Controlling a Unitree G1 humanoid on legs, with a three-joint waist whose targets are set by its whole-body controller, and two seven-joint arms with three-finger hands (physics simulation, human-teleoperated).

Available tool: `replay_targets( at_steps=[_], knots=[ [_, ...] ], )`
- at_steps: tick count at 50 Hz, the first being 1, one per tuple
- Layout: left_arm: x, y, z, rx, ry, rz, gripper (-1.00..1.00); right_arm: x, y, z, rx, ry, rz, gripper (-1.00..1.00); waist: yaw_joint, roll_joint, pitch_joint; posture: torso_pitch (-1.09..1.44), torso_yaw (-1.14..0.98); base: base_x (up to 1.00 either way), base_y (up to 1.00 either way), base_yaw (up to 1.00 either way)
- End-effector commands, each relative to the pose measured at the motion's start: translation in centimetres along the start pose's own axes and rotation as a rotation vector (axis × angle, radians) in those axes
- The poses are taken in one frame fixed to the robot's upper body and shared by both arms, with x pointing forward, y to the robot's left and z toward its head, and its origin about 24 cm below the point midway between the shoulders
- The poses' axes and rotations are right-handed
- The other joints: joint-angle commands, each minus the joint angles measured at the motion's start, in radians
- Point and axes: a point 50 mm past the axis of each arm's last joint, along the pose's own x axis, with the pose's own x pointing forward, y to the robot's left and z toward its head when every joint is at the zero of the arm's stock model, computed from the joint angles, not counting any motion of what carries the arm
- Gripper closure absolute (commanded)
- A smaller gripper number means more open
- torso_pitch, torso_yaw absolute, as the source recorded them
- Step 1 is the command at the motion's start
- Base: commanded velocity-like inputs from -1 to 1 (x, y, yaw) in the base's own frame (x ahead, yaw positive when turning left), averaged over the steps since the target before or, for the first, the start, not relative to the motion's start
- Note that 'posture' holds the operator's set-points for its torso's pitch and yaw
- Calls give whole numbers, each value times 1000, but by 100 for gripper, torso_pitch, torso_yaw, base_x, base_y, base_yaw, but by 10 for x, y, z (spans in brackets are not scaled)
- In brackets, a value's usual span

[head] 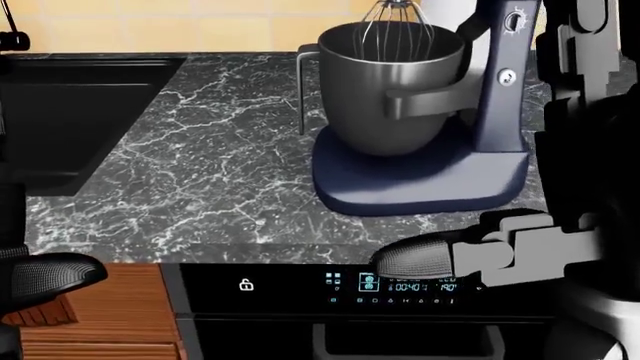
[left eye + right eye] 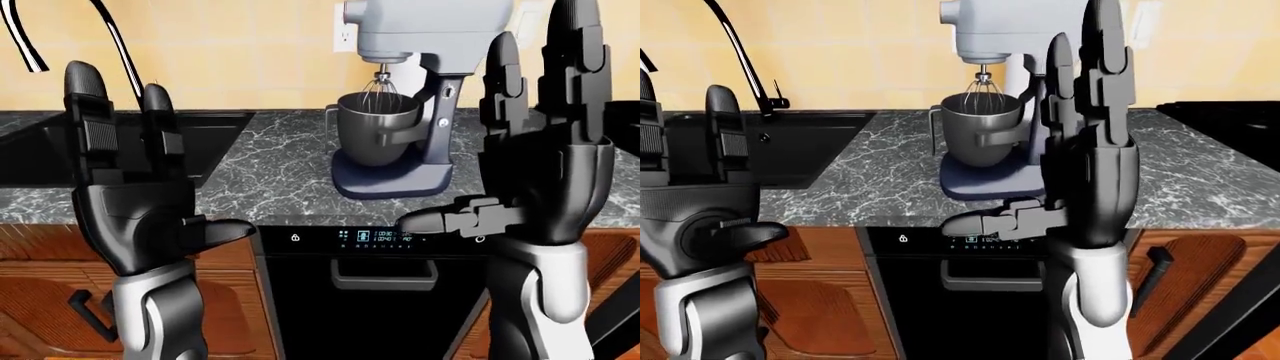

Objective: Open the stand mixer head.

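We are holding left hand (image 2: 140, 187) and right hand (image 2: 545, 142) spread, empty; risking knocking bowl (image 2: 378, 127) or missing mixer head (image 2: 425, 30) when reaching.

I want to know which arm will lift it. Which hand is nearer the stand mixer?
Right. The right hand is raised, open, just right of the stand mixer; the left hand is far left, by the sink.

1. The left hand (image 2: 135, 195) is raised upright in the left-eye view, palm turned inward, its two long fingers (image 2: 88, 112) straight and side by side, the thumb (image 2: 215, 232) jutting sideways below them.
2. The right hand (image 2: 545, 150) is also upright, its fingers (image 2: 575, 67) extended and close together, the thumb (image 2: 450, 217) pointing toward the left hand.
3. Neither hand holds anything; both are spread.
4. Pale grey forearms rise from the bottom edge beneath each wrist.
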Motion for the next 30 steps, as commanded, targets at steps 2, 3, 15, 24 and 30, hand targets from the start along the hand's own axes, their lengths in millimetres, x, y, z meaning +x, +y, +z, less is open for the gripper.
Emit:
replay_targets(
  at_steps=[2,3,15,24,30],
  knots=[
    [3,-6,7,-7,-49,-33,-100,2,-2,8,6,11,20,-100,0,-2,-4,-30,0,0,0,0],
    [3,-6,7,-6,-48,-34,-100,3,-3,8,20,28,21,-100,1,-3,-4,-30,0,0,0,0],
    [2,-5,6,-3,-47,-31,-100,0,-17,3,16,181,10,-100,1,-9,-12,-30,0,0,0,0],
    [3,-4,5,-3,-45,-30,-100,-9,-24,2,7,252,20,-100,1,-11,-17,-30,0,0,0,0],
    [5,-5,5,-2,-45,-33,-100,-11,-26,8,-7,264,26,-100,-1,-12,-18,-30,0,0,0,0]
  ],
)
